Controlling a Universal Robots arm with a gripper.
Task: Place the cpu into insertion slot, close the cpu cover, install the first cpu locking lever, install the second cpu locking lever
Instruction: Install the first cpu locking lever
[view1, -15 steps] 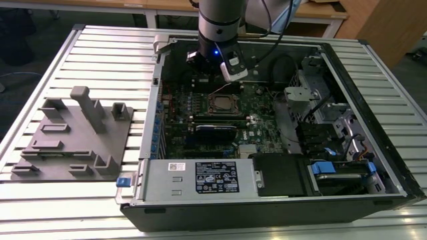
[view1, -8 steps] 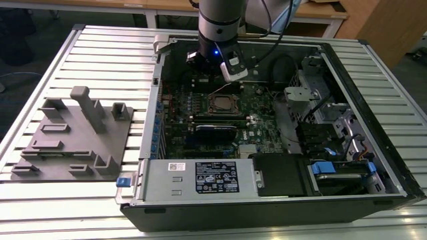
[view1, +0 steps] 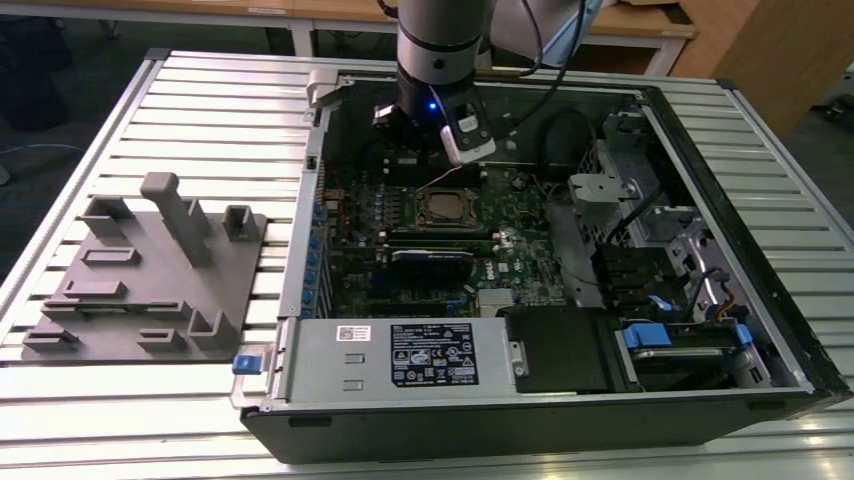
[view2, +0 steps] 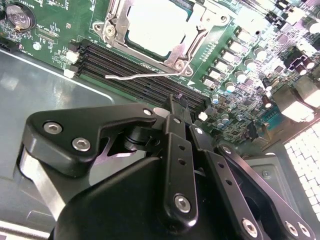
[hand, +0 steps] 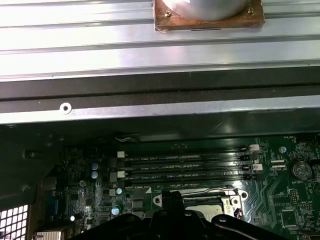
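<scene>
The cpu (view2: 155, 22) lies in the insertion slot (view1: 447, 208) on the green board, its bright metal top showing. The silvery cpu cover (view2: 187, 47) lies flat around it. One thin wire locking lever (view2: 145, 76) runs along the socket's edge that faces the gripper, its bent end free. My gripper (view2: 177, 106) hovers beside the socket over the black memory slots (view2: 125, 67), fingers pressed together with nothing between them. In the exterior view the gripper (view1: 451, 160) hangs just behind the socket. The first wrist view shows the socket (hand: 210, 200) beyond the fingertips (hand: 172, 197).
The open computer case (view1: 694, 130) surrounds the board, with a power supply (view1: 400, 355) at the front and drive bays (view1: 667, 270) at the exterior view's right. A grey fixture block (view1: 147, 270) stands on the slatted table at the exterior view's left.
</scene>
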